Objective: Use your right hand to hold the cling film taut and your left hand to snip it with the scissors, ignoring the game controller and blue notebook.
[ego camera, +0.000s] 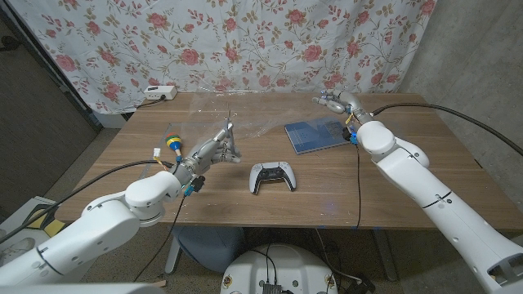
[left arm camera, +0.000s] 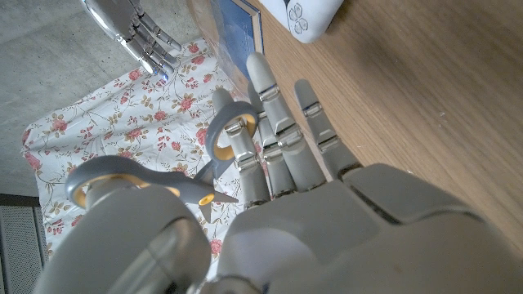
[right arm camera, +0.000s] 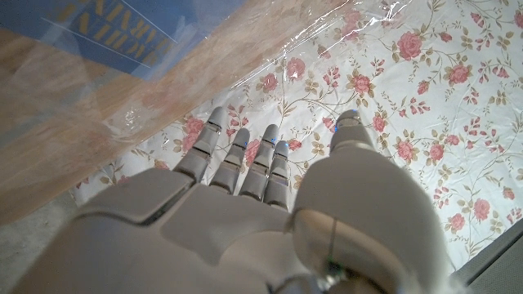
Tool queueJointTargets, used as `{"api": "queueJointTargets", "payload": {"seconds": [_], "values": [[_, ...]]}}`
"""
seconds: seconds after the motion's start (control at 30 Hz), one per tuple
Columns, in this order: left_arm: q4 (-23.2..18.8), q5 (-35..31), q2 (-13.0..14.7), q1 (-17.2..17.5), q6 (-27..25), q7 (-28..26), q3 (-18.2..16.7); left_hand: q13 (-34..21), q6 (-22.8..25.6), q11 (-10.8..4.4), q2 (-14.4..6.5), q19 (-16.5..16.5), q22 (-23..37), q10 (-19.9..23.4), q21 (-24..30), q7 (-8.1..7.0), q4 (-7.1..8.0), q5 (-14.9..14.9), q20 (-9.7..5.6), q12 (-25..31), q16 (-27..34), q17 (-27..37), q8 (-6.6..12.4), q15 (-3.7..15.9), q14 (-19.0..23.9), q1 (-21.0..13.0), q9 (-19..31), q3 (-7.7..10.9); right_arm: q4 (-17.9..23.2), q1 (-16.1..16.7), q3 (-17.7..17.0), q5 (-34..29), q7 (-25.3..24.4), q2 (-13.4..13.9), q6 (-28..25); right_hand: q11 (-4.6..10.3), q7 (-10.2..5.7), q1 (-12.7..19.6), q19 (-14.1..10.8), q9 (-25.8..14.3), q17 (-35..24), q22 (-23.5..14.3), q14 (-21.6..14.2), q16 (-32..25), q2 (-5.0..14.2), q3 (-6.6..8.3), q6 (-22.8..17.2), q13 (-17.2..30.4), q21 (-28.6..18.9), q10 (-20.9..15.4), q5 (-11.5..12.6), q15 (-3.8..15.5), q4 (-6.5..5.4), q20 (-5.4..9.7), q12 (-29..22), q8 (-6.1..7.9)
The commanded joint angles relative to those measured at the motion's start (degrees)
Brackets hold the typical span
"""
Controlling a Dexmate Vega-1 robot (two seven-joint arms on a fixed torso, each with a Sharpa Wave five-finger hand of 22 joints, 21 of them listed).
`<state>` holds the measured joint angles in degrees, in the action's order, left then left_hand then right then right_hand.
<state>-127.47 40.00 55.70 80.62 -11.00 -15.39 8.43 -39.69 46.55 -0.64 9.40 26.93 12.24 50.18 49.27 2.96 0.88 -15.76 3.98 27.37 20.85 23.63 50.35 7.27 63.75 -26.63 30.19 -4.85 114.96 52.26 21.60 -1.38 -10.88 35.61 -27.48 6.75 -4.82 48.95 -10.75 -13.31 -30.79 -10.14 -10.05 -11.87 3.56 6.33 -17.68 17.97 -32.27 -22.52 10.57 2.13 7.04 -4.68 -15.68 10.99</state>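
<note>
Head camera high, looking down over the worktop (ego camera: 327,204), wrist cameras close behind each hand, all sharing the floral curtain (ego camera: 245,41)

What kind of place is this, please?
Probably an improvised indoor robot test room: a floral cloth hung as a backdrop over a bare concrete wall, a wooden table, and a power strip.

Both arms wear glossy white rounded shells with black cables running alongside, ending in silvery-grey metal hands, the left hand (ego camera: 214,149) and right hand (ego camera: 337,102), with segmented fingers.
</note>
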Motion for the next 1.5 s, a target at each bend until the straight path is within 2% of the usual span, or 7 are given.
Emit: {"api": "queueJointTargets", "payload": {"seconds": [0.03, 0.2, 0.6, 1.17, 1.33, 1.43, 1.5], "values": [[0.5, -0.1, -0.2, -0.8, 0.1, 0.5, 0.8, -0.3, -1.2, -2.22, -0.7, 0.3, -0.1, 2.8, -0.2, 1.66, 0.07, -0.5, -0.58, 0.0, 0.3, -0.1, -0.26, 0.18, 0.5, -0.2, 0.1, -0.63, -3.4, -6.0, 10.8, -8.2, -5.4, 5.3, -1.8, -0.44, 0.08, 0.3, 0.9, -0.1, 0.1, 0.1, 1.3, 0.2, -0.02, -0.13, 0.8, 0.5, 0.8, 1.3, -0.2, 1.74, 0.42, -0.02, 0.5, 0.06], [0.3, 0.4, 0.0, -1.2, -0.7, 0.7, 1.1, -0.2, -1.4, -2.25, -1.0, 0.3, -0.1, 2.8, -0.2, 1.68, 0.09, -0.6, -0.63, -0.2, 0.3, -0.5, -0.43, 0.22, 0.4, -0.3, 0.1, -0.81, -4.6, -9.1, 16.6, -14.1, -8.3, 7.0, -3.7, -0.55, 0.23, -0.1, 0.5, -0.1, 0.2, 0.1, 1.0, -0.4, 0.04, -0.26, 2.9, 0.9, 1.2, 1.6, -0.2, 2.47, 0.28, 0.54, 0.6, -0.29], [0.2, 0.6, 0.2, -1.8, -1.0, 1.0, 1.7, -0.1, -1.3, -2.23, -1.4, 0.4, -0.2, 3.0, -0.3, 1.59, 0.06, -0.8, -0.74, -0.5, 0.4, -0.7, -0.72, 0.31, 0.4, -0.8, -0.1, -1.12, -6.0, -13.6, 24.5, -19.2, -10.6, 8.7, -6.6, -0.54, 0.81, -0.5, -1.3, 0.1, 0.2, 0.1, -0.5, -1.8, -0.05, -0.48, 2.1, 1.8, 1.8, 0.1, -0.2, 3.43, 0.30, 0.01, -0.1, 0.78], [-0.7, 0.8, 0.7, -1.6, -1.8, 0.3, 1.6, -0.7, -1.1, -2.43, -2.1, 0.7, -0.2, 3.1, -0.4, 1.60, -0.07, -0.9, -0.93, -0.5, 0.9, -0.5, -0.65, 0.42, 0.4, -1.9, 0.3, -1.34, -7.9, -17.7, 28.6, -17.7, -6.4, 9.6, -7.7, -0.21, 0.77, -0.6, -1.3, 0.2, 0.3, 0.1, 1.2, -1.5, -0.65, -0.78, 1.3, 2.2, 2.8, 0.7, -0.3, 2.83, 0.51, -0.36, 0.0, 1.19], [-1.4, 0.7, 1.7, -2.0, -3.3, 0.3, 1.7, -0.8, -1.3, -2.36, -2.1, 1.0, -0.2, 2.8, -0.3, 1.60, -0.09, -0.9, -1.13, -0.7, 0.8, -0.8, -0.84, 0.54, 0.3, -2.1, 0.4, -1.58, -8.0, -18.6, 30.2, -18.7, -5.3, 10.0, -8.0, -0.21, 0.63, 0.0, -0.7, 0.2, 0.4, 0.1, 2.3, -1.2, -0.27, -0.40, 2.0, 2.3, 3.5, 1.6, -0.2, 3.02, 0.79, 0.20, 0.5, 1.01], [-1.6, 0.0, 1.7, -2.1, -3.2, 0.0, 2.1, -0.7, -1.5, -2.21, -2.2, 1.0, -0.2, 2.4, -0.4, 1.58, -0.11, -0.9, -1.16, -1.0, 0.5, -1.2, -1.15, 0.43, 0.0, -2.3, 0.1, -1.70, -8.2, -19.2, 31.1, -19.2, -4.8, 10.0, -8.3, -0.59, 0.91, 0.0, -3.1, 0.3, 0.5, -0.1, 2.0, -1.5, -0.26, -0.38, 2.2, 2.2, 2.8, 1.6, -0.2, 3.25, 0.81, 2.13, 0.8, 1.03], [-1.6, 0.2, 1.6, -2.2, -3.3, 0.0, 2.1, -0.7, -1.5, -2.28, -2.2, 1.0, -0.2, 2.4, -0.4, 1.51, -0.12, -0.9, -1.17, -1.1, 0.4, -1.4, -1.19, 0.49, -0.1, -2.4, 0.1, -1.76, -8.3, -19.4, 31.4, -19.4, -4.6, 10.0, -8.4, -0.64, 1.15, 0.1, -4.0, 0.3, 0.6, -0.2, 1.9, -1.6, -0.35, -0.40, 2.3, 2.2, 2.6, 1.6, -0.3, 3.31, 0.86, 2.54, 0.9, 1.05]]}}
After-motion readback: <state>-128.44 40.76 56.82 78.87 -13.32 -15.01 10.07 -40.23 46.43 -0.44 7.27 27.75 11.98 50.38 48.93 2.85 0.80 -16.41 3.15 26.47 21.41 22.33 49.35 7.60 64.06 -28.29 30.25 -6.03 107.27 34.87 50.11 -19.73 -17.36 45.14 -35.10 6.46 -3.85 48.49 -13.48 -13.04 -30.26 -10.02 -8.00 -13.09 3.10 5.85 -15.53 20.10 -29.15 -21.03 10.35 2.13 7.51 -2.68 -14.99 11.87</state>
